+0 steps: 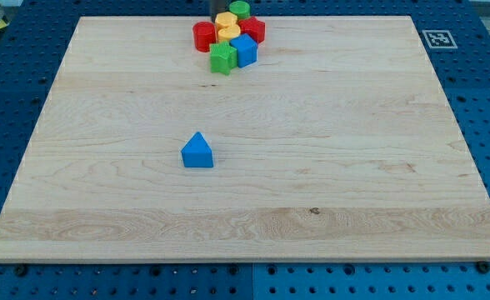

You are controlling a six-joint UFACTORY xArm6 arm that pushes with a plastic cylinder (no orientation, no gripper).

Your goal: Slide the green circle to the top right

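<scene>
The green circle (240,9) sits at the top middle of the wooden board (353,167), at the back of a tight cluster of blocks. The cluster also holds two yellow blocks (226,19) (228,34), a red block (204,36) on its left, a red block (254,31) on its right, a blue cube (245,50) and a green block (222,58) at its front. A dark rod shows at the view's top edge behind the cluster. My tip (214,12) is just left of the green circle, and its very end is partly hidden by the yellow block.
A blue triangle block (197,151) lies alone near the board's middle, left of centre. A black-and-white marker tag (437,38) sits off the board's top right corner. Blue perforated table (12,100) surrounds the board.
</scene>
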